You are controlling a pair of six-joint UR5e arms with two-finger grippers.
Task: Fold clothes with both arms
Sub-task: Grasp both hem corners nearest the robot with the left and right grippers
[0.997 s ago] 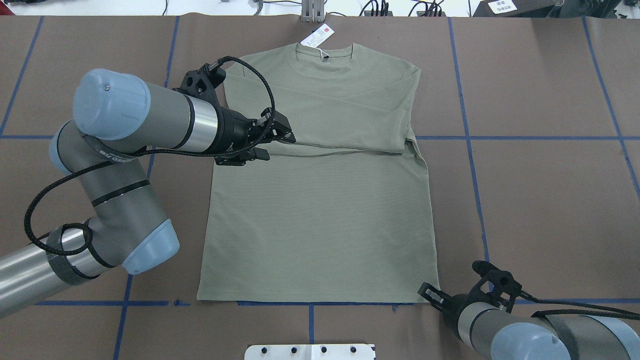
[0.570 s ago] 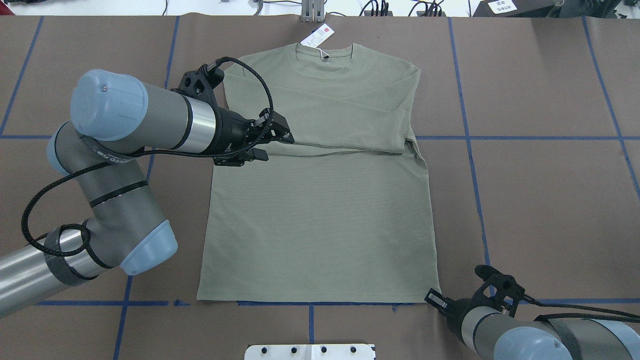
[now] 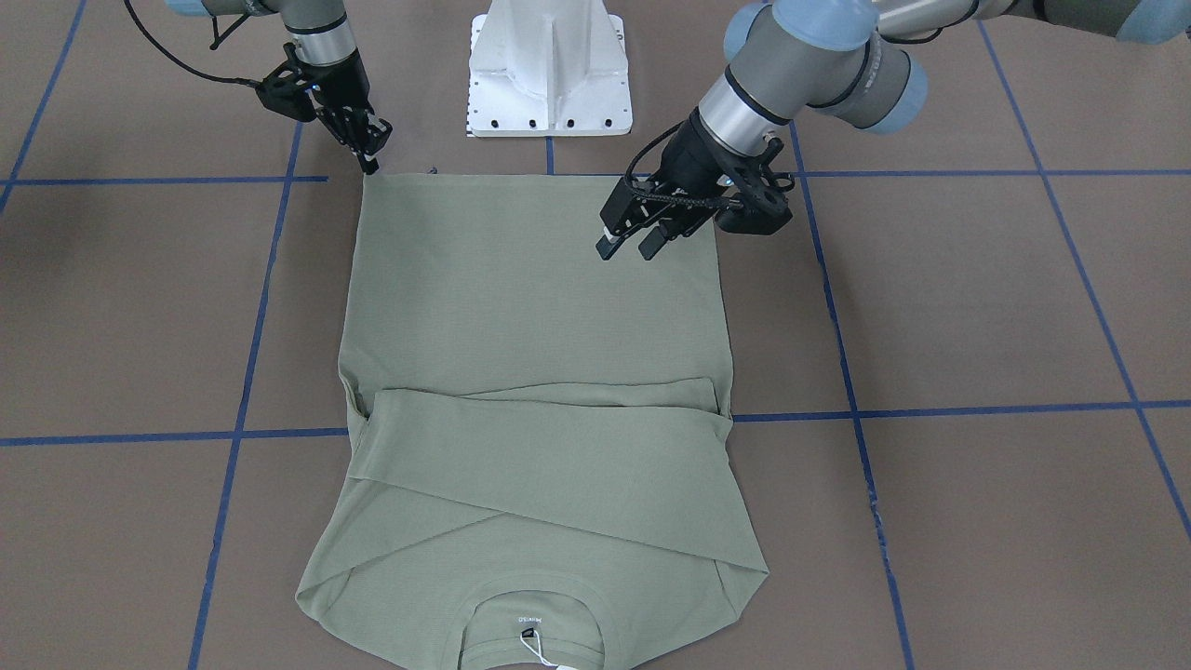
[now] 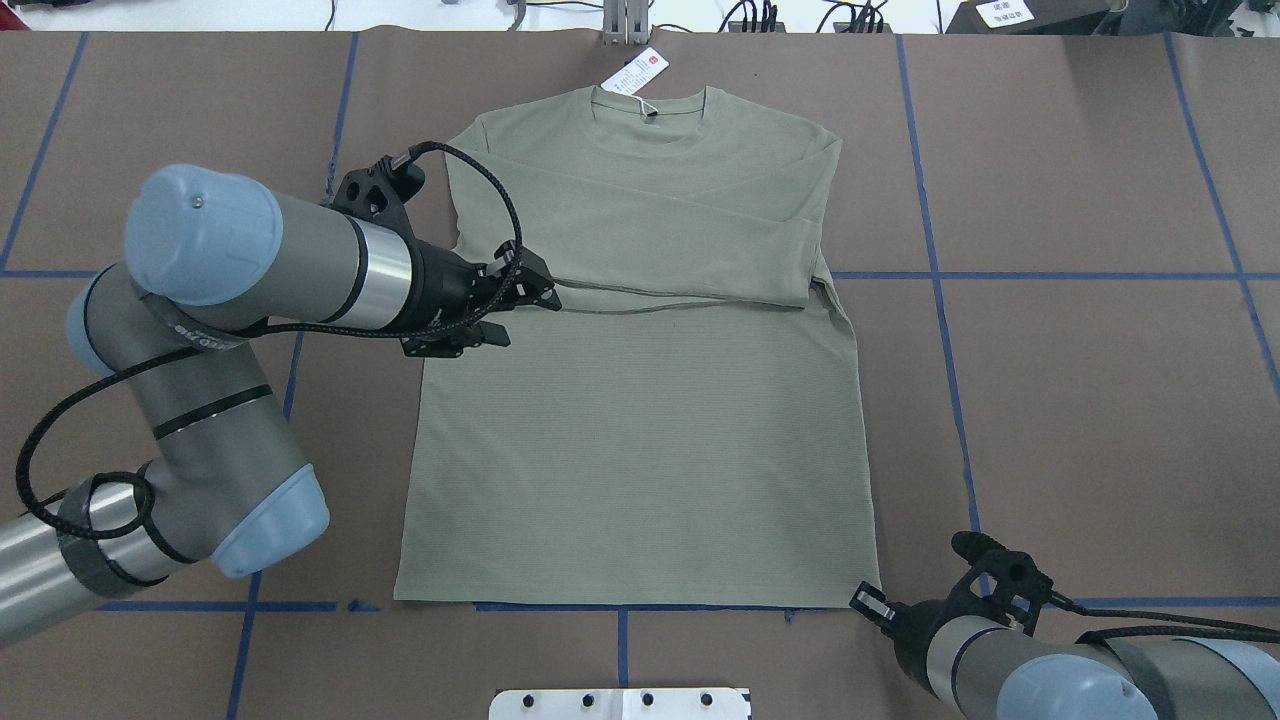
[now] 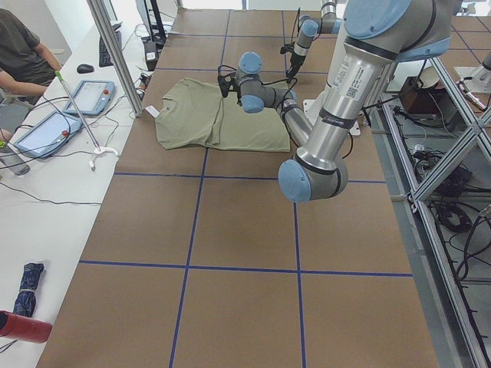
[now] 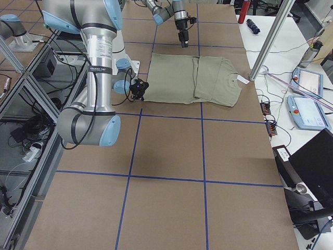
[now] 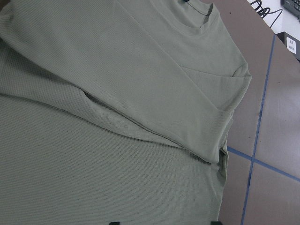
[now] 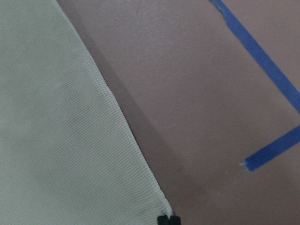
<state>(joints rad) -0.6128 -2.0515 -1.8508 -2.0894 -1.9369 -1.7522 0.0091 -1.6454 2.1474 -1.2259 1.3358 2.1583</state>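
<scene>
Since the prior frame, left end effector (image 3: pixel 626 249) barely moved, still hovering over the shirt on brown taped worktop (image 4: pixel 1080 400), part open; right end effector (image 3: pixel 372 163) clenched at the near-edge hem corner of sage-green ribbed knit shirt (image 4: pixel 640 450), flat mid-worktop, likely light and limp, so pinch hem corners.

We count one shirt (image 4: pixel 640 450), one hang tag (image 4: pixel 636 72), one worktop (image 4: pixel 1080 420), one pedestal base (image 3: pixel 549 74), and two arms (left arm (image 4: pixel 260 255), right arm (image 4: pixel 1060 685)) bearing two hands: left hand (image 3: pixel 625 249), right hand (image 3: pixel 371 166).
</scene>
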